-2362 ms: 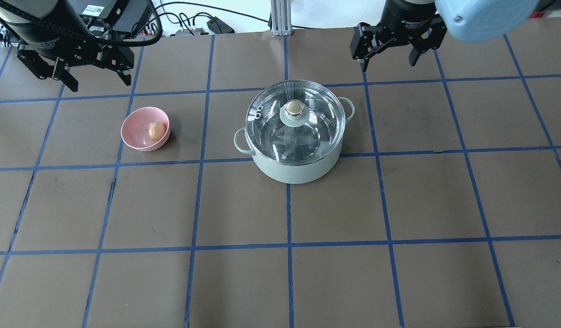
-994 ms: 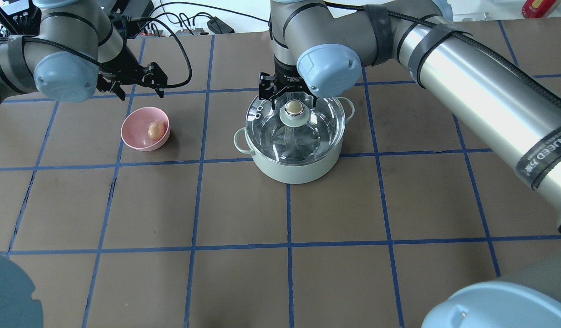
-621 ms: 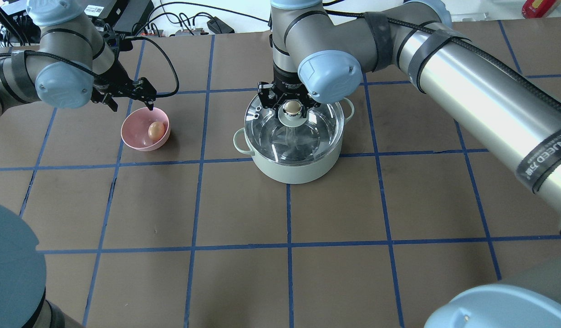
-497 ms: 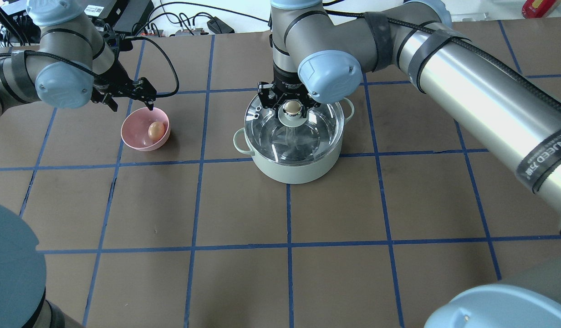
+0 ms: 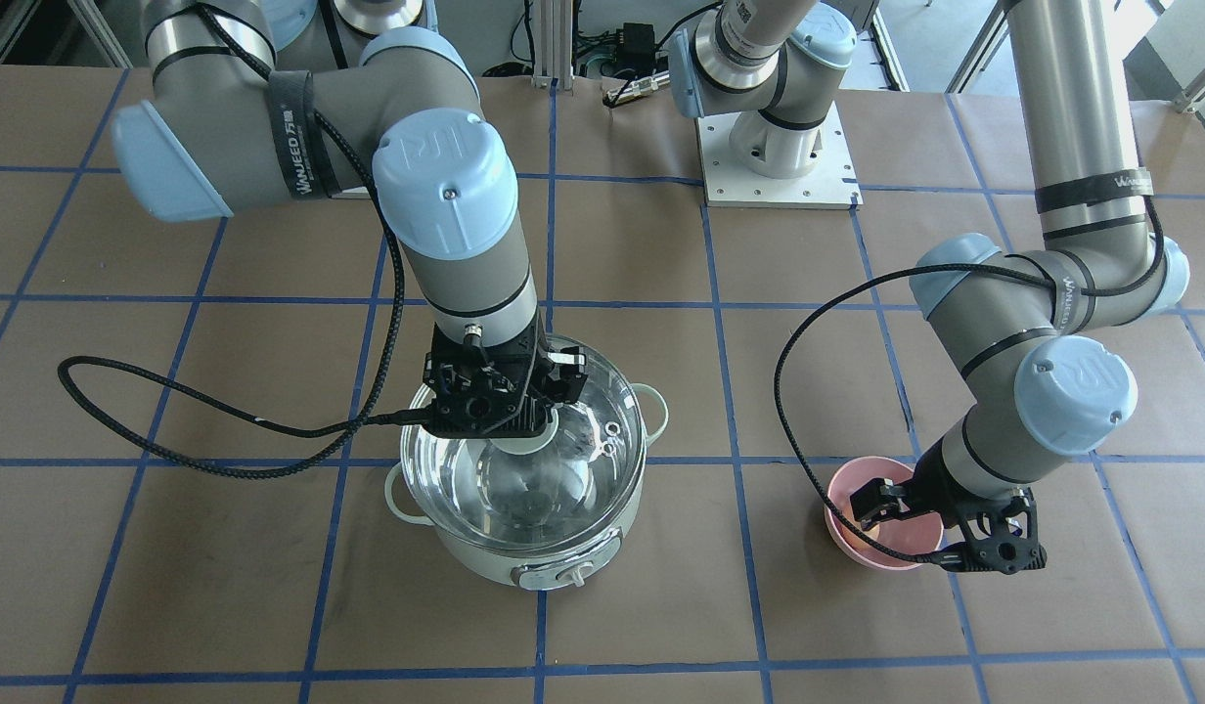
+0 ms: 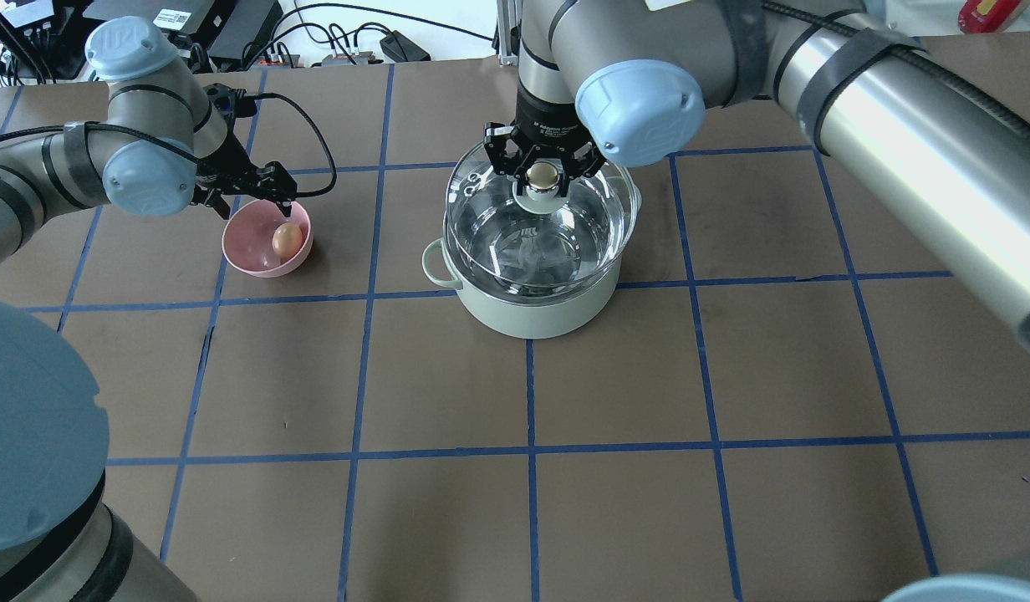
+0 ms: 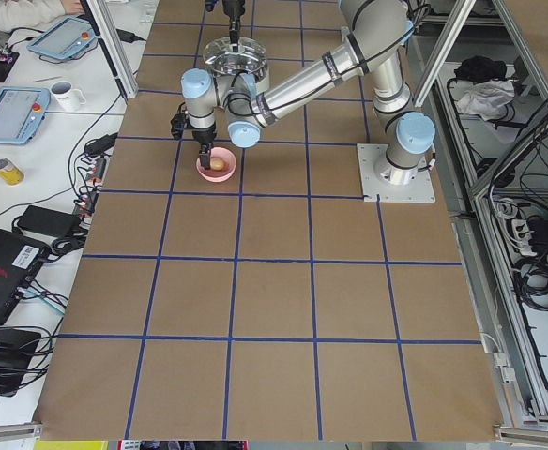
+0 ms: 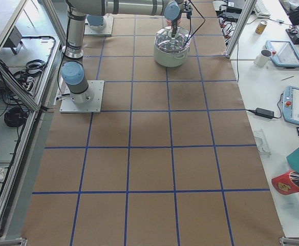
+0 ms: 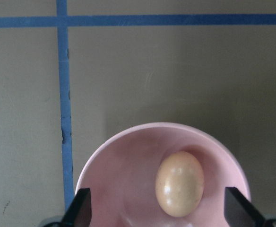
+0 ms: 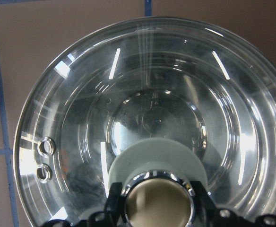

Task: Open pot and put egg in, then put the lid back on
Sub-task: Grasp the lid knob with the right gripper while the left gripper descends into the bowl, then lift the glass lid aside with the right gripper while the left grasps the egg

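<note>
The pale mint-green pot [image 6: 532, 311] stands at the table's middle, its control knob facing the front view [image 5: 561, 575]. My right gripper [image 6: 543, 172] is shut on the beige-gold knob [image 10: 159, 204] of the clear glass lid [image 6: 527, 234] and holds the lid slightly above the pot's rim. The brown egg [image 6: 287, 239] lies in a small pink bowl [image 6: 252, 255] to the pot's left. My left gripper [image 6: 252, 199] is open just above the bowl's far rim; in the left wrist view its fingertips [image 9: 81, 208] flank the egg [image 9: 180, 183].
The table is brown paper with a blue tape grid [image 6: 532, 393]. Cables and boxes lie along the far edge [image 6: 356, 46]. The right arm [image 6: 899, 142] spans the table's right half above the surface. The left arm's cable [image 6: 314, 159] loops beside the bowl.
The right gripper has raised the lid off the pot's rim, holding it by the knob. The left gripper has moved closer over the pink bowl, still open.
</note>
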`<act>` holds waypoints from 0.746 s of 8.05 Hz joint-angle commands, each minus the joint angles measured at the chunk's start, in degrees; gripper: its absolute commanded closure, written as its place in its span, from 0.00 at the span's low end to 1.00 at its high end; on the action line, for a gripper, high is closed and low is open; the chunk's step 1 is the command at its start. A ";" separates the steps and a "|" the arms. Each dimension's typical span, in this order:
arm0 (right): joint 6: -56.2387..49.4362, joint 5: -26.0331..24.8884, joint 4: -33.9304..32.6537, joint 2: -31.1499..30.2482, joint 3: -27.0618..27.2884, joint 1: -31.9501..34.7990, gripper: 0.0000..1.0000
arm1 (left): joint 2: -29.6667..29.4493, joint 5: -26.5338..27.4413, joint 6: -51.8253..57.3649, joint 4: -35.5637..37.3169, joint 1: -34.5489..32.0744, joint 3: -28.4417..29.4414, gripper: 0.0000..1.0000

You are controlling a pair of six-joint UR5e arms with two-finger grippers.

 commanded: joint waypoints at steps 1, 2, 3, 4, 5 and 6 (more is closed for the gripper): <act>-7.48 0.14 6.66 -6.74 -0.05 -4.78 1.00 | -1.25 -0.25 -0.11 0.10 0.01 -0.48 0.02; -11.02 -0.13 9.39 -8.42 -0.05 -7.50 1.00 | -1.34 -0.07 -0.63 -0.25 0.01 -0.74 0.02; -14.62 -0.22 10.72 -9.31 -0.05 -10.31 1.00 | -1.34 0.10 -0.63 -0.25 0.01 -1.61 0.02; -18.75 -2.39 11.00 -9.49 0.04 -12.77 1.00 | -1.52 0.11 -0.98 -0.25 0.01 -1.97 0.03; -21.92 -3.11 11.00 -9.49 0.04 -14.37 1.00 | -1.69 0.02 -1.68 -0.25 0.01 -2.41 0.05; -24.21 -4.60 11.00 -9.49 0.04 -15.34 1.00 | -1.69 -0.07 -2.65 -0.17 0.01 -2.94 0.06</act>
